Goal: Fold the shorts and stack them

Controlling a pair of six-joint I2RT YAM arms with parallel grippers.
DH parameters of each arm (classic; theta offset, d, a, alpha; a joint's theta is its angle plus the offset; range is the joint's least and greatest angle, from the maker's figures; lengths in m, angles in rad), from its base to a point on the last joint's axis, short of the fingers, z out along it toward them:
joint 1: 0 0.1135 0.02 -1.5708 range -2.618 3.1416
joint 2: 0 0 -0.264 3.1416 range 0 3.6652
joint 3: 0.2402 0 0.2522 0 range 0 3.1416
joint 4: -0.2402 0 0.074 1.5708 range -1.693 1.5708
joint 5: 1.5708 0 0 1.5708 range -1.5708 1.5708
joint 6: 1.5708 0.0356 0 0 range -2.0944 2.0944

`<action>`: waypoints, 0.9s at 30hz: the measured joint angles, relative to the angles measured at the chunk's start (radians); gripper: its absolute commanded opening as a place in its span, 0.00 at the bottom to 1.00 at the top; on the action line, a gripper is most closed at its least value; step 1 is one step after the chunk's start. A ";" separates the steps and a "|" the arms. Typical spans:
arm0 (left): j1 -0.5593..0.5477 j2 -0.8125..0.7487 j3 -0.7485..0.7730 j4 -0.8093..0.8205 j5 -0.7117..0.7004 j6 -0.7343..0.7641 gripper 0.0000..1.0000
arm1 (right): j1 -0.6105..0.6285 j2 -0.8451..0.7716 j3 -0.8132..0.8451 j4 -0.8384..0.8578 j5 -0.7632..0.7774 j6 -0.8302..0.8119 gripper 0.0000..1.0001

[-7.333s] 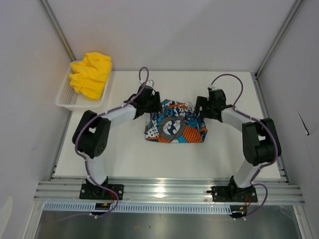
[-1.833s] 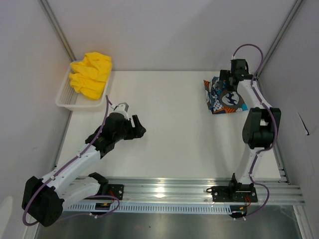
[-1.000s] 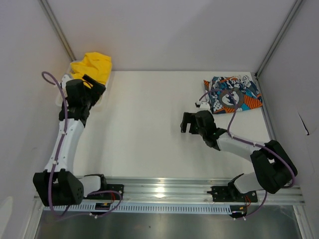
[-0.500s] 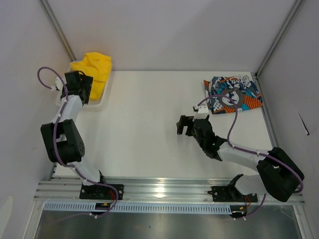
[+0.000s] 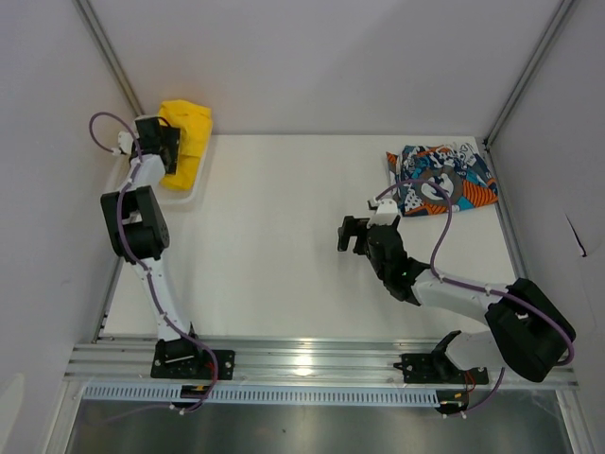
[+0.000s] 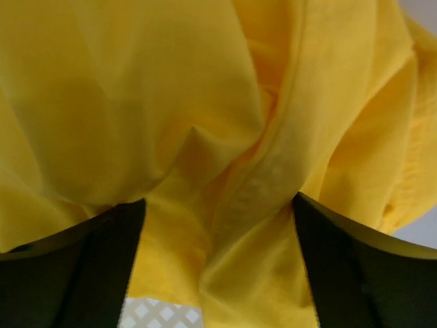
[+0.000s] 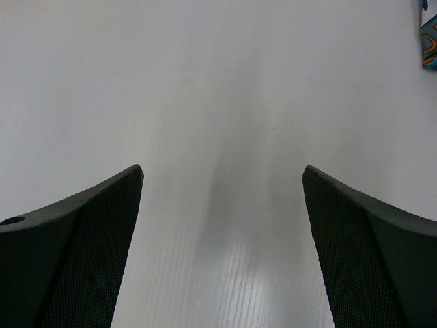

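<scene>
At the far left corner, the left gripper (image 5: 166, 147) is found over the basket (image 5: 187, 194), against the yellow shorts (image 5: 192, 128). In the left wrist view its jaws are seen spread wide, with the yellow shorts (image 6: 205, 130) bunched between and above them. Cloth appears to rest against both fingers (image 6: 89, 273), though actual contact cannot be confirmed at this close range. Nothing is pinched. A patch of basket (image 6: 164, 316) mesh is visible under the cloth.

The right gripper (image 5: 350, 235) is positioned low over the table (image 5: 274, 246), right of centre, jaws spread wide and holding nothing. Only bare table (image 7: 218, 137) is seen between its fingers (image 7: 75, 253).

The printed shorts (image 5: 440, 180) are laid folded at the far right corner of the table, well apart from the right gripper. One corner of the printed shorts (image 7: 430, 37) is caught at the right wrist view's edge.
</scene>
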 measured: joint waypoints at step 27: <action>-0.267 -0.832 -0.420 0.402 -0.082 0.347 0.00 | 0.027 0.031 0.000 0.006 0.005 -0.035 1.00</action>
